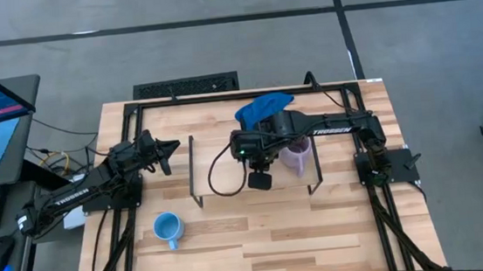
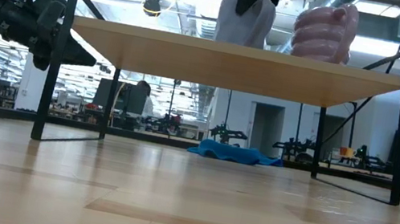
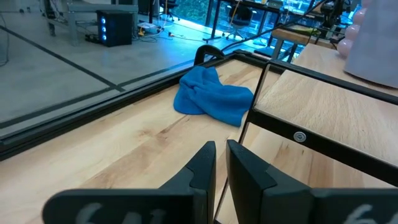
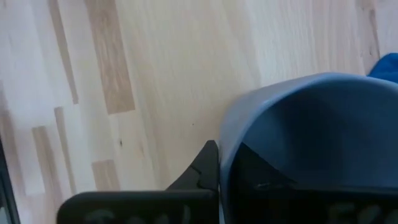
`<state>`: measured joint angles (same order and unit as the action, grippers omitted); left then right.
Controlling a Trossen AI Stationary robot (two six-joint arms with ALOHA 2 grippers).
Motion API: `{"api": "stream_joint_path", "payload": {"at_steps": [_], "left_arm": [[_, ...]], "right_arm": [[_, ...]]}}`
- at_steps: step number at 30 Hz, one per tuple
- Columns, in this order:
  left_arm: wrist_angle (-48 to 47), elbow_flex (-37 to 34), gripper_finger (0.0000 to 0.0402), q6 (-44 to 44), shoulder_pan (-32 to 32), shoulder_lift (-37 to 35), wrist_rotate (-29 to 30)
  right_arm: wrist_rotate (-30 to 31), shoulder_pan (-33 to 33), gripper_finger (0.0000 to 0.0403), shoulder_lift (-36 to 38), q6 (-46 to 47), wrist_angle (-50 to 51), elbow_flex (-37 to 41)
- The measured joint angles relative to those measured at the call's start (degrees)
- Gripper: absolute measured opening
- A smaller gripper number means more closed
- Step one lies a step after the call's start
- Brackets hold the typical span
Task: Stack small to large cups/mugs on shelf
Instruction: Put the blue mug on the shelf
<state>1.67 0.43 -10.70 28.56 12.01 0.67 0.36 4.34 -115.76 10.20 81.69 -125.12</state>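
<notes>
Pinching grey-blue mug [image 4: 311,143] rim, right pincer [image 4: 225,163] above shelf [image 2: 234,56], beside lilac mug [image 1: 297,156]

Claw [image 4: 225,163] pinches grey-blue mug [image 4: 311,143] rim — over shelf [image 4: 155,74].

We see a sky-blue mug [image 1: 167,227] on the pale, striped-grain wood table [image 1: 321,243]. The shelf [image 1: 227,167] is the same light wood on thin black wire legs. On it stand a lilac mug [image 1: 297,157] and a dull grey-blue mug [image 4: 311,137]. A bright blue cloth [image 1: 261,107] lies behind. Both arms are black, with white lettering.
</notes>
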Motion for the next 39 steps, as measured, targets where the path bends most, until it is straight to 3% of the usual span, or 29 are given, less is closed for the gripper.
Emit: {"api": "stream_joint_path", "payload": {"at_steps": [14, 28, 39], "left_arm": [[0.0, -0.01, 0.0027, 0.0, 0.01, 0.0, 0.0], [0.0, -0.02, 0.0027, 0.0, 0.0, 0.0, -0.02], [0.0, -0.02, 0.0027, 0.0, 0.02, 0.0, -0.02]], "right_arm": [[-0.31, -0.37, 0.0029, 0.06, 6.46, -1.2, -0.02], [-0.37, -0.26, 0.0029, 0.08, 6.77, -0.48, -0.04], [-0.75, -0.24, 0.0071, 0.08, 6.97, -0.39, 0.01]]}}
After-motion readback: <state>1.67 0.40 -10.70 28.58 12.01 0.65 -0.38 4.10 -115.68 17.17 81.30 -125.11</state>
